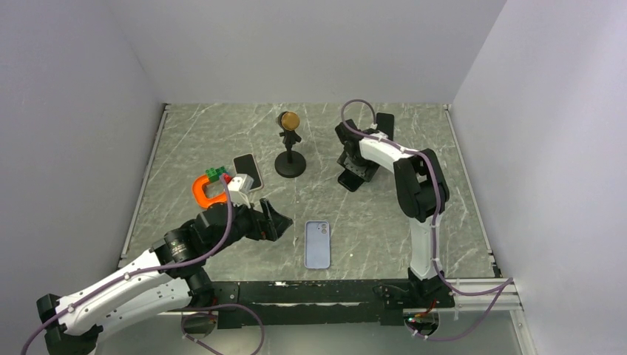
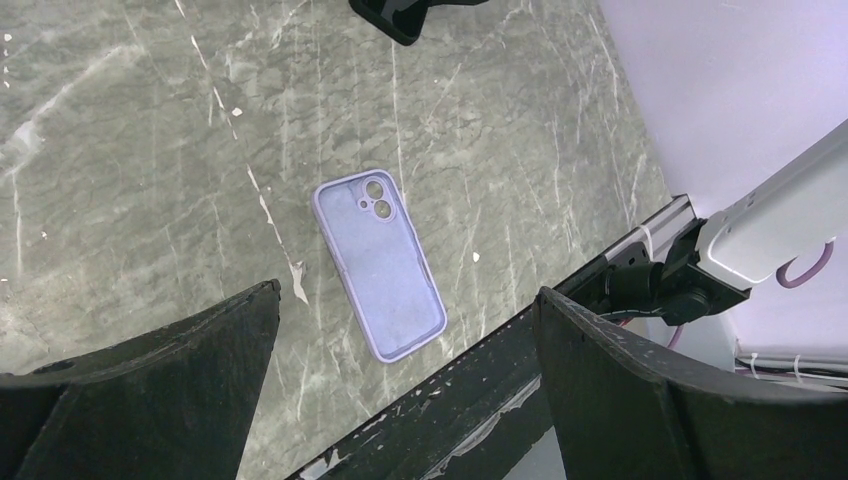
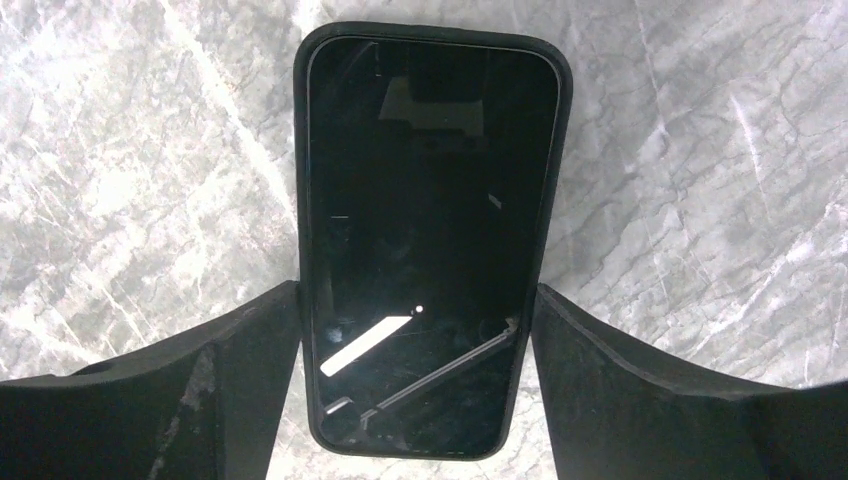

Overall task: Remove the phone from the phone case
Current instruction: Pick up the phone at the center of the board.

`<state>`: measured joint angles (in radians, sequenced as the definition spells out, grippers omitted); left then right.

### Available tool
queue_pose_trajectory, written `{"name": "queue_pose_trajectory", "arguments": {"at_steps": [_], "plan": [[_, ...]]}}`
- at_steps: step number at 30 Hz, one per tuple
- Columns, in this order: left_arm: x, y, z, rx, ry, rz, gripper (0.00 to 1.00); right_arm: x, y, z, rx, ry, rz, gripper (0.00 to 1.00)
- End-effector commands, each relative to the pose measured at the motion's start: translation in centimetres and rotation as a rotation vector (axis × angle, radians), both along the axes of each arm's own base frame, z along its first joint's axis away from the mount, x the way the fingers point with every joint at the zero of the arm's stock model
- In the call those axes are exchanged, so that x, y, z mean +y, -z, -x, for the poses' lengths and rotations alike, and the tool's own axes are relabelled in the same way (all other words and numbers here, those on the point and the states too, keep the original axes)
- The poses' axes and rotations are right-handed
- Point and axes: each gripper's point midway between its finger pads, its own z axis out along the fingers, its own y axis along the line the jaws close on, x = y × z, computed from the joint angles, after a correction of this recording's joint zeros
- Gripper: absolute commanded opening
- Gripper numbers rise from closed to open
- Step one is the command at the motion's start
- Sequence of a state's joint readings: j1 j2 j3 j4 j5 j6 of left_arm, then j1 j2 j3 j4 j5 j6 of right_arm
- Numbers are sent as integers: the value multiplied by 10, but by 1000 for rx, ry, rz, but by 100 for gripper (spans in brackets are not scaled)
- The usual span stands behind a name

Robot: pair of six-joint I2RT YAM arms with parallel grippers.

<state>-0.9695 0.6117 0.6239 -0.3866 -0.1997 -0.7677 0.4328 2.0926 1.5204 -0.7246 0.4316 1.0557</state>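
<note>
As phone (image 3: 425,200) lies screen-up in black case (image 3: 302,150) on tabletop (image 3: 130,150), back right: likely stiff, glossy glass, slippery, fragile; case rim grippier, flexible; right fingers (image 3: 230,390) apart, flanking long edges, grip there; left fingers (image 2: 170,390) spread, empty.

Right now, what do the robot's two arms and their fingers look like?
Both the left arm and right arm have white shells with black joints and trailing purple cables. The left fingers and right fingers are broad, matte black and scuffed.
</note>
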Motion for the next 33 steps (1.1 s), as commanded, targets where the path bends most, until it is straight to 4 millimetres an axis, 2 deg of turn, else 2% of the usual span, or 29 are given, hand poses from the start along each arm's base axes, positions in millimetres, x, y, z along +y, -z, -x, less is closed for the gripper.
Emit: {"name": "queue_pose_trajectory", "arguments": {"at_steps": [1, 4, 6, 8, 9, 15, 19, 20, 27, 33], "plan": [[1, -11, -1, -34, 4, 12, 99, 5, 22, 6, 73, -42, -50, 73], [-1, -11, 0, -33, 12, 8, 99, 11, 25, 9, 73, -98, -80, 47], [-2, -12, -1, -35, 14, 2, 99, 14, 20, 9, 57, -126, -98, 22], [-2, -13, -2, -40, 16, -5, 99, 15, 12, 8, 34, -145, -106, 3], [-2, -13, -3, -44, 16, -12, 99, 16, 7, 8, 21, -155, -109, 0], [-5, -17, -8, -66, 18, -34, 99, 33, -35, 16, -113, -250, -250, 0], [-17, -20, -12, -73, 31, -5, 99, 50, -59, 35, -179, -243, -418, 0], [-21, -21, -14, -77, 39, 4, 99, 55, -72, 38, -215, -236, -475, 0], [-44, -20, -31, -94, 56, -32, 95, 99, -121, 74, -323, -131, -948, 0], [-59, -20, -47, -110, 53, -80, 99, 121, -152, 97, -347, -119, -1087, 0]]}}
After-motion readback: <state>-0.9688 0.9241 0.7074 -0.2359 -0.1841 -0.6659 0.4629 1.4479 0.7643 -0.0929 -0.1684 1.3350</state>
